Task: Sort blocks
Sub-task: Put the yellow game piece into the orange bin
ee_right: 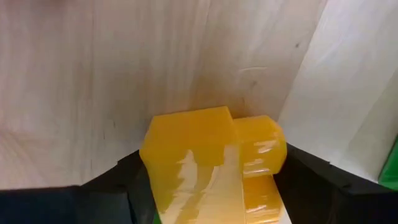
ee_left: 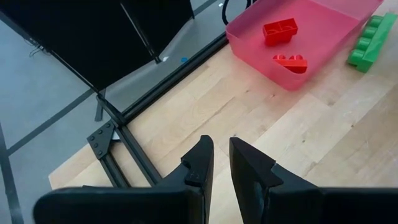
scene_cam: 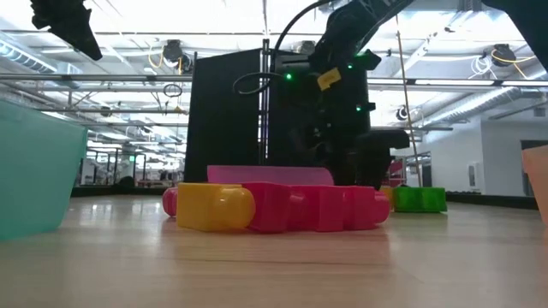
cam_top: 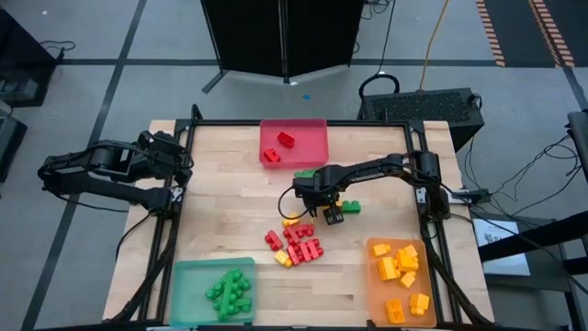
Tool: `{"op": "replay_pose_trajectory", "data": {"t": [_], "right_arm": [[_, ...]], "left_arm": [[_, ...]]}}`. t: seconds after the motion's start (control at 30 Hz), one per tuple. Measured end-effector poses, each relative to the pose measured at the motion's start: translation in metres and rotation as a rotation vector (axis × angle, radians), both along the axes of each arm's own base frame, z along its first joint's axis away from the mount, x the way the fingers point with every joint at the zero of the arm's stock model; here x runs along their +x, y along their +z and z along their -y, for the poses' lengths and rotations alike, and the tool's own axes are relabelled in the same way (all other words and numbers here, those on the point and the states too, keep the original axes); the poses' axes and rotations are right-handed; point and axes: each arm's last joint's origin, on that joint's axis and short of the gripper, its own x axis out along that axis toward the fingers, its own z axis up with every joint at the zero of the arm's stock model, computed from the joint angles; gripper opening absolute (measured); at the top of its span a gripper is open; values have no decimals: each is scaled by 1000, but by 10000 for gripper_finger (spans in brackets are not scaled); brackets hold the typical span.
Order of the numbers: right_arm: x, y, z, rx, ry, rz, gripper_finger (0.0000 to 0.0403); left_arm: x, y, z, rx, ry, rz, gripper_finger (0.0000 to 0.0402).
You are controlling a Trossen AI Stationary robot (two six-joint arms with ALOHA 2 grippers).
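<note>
Three translucent plastic trays, red [cam_top: 308,129], green [cam_top: 188,280] and orange [cam_top: 378,296], lie on the pale wooden table [cam_top: 230,202]. Above its middle the right gripper [cam_top: 317,204] clamps a glossy yellow block [ee_right: 208,168], its long axis running along the fingers, studs facing sideways against one finger. The left gripper [ee_left: 221,163] waits nearly closed and empty at the table's left edge.

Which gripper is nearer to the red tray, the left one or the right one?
The right. The right gripper is over the table just below the red tray in the high view, holding a yellow block. The left gripper waits at the table's left edge, farther from it.
</note>
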Motion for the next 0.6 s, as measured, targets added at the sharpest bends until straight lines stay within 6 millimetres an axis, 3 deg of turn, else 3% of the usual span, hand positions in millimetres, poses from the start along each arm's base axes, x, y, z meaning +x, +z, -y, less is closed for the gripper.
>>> {"op": "replay_pose_trajectory", "data": {"t": [0.27, 0.5, 0.6], "right_arm": [[5, 13, -7, -16, -23, 30, 250], [7, 84, -10, -11, -100, 224, 250], [-12, 119, -16, 17, -186, 260, 250]], "left_arm": [[0, 0, 0, 1, 1, -3, 59], [0, 0, 0, 4, 2, -3, 59], [0, 0, 0, 6, 4, -3, 59]]}}
